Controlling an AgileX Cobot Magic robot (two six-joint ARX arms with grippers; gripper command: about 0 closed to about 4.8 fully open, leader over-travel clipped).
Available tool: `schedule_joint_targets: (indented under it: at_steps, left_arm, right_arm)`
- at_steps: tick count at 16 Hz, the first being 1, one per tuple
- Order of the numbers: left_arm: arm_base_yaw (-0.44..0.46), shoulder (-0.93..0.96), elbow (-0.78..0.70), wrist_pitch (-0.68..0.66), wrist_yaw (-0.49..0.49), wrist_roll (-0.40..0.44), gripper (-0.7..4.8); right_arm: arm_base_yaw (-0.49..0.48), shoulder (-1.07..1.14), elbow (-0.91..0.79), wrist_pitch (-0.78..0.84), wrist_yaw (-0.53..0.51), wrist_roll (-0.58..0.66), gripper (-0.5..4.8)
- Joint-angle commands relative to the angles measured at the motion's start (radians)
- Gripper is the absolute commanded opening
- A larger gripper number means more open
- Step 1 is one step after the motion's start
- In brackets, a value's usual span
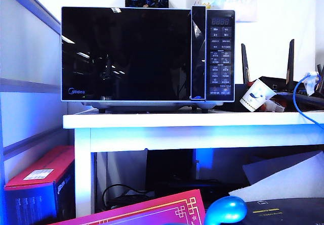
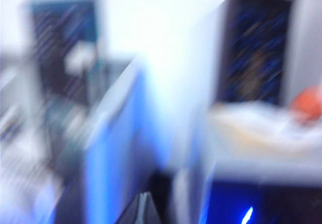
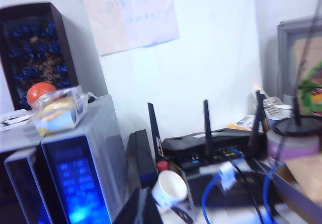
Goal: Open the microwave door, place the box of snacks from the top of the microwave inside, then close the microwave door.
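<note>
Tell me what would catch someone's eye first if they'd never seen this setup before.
The big black microwave dominates the white table, its glossy microwave door shut. On top, above the button panel, sits the small pale box of snacks, with a dark carton of blue-wrapped items behind it against the wall. Beside the microwave, on the panel side, lie a black router with upright antennas and a tipped paper cup.
</note>
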Motion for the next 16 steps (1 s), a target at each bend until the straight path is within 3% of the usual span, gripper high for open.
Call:
schedule_joint_targets:
  at_steps: [1, 4, 6, 8, 9, 11, 12, 16]
  left_arm:
    - [0.0, 0.177, 0.288, -0.138, 0.189, 0.005, -0.06]
    - [0.0, 0.36, 0.597, -0.395, 0.42, 0.01, -0.06]
    - [-0.001, 0.47, 0.772, -0.561, 0.545, 0.055, -0.06]
    - [-0.002, 0.522, 0.844, -0.65, 0.634, 0.066, -0.06]
    - [-0.002, 0.53, 0.85, -0.679, 0.658, 0.066, -0.06]
    - [-0.002, 0.536, 0.85, -0.741, 0.671, 0.094, -0.06]
    - [-0.002, 0.537, 0.85, -0.792, 0.627, 0.14, -0.06]
    - [-0.023, 0.537, 0.85, -0.804, 0.426, 0.151, -0.06]
  right_arm:
    - [0.0, 0.166, 0.172, 0.055, -0.093, -0.009, -0.01]
    - [0.002, 0.348, 0.325, 0.063, -0.183, -0.137, -0.01]
    - [0.002, 0.472, 0.426, 0.015, -0.218, -0.146, -0.01]
    - [0.002, 0.572, 0.473, 0.027, -0.254, -0.146, -0.01]
    - [0.003, 0.615, 0.488, 0.042, -0.319, -0.146, -0.01]
    - [0.014, 0.684, 0.513, 0.047, -0.417, -0.148, -0.01]
    - [0.054, 0.73, 0.523, 0.055, -0.404, -0.154, -0.01]
    - [0.17, 0.823, 0.523, 0.14, -0.306, -0.154, -0.01]
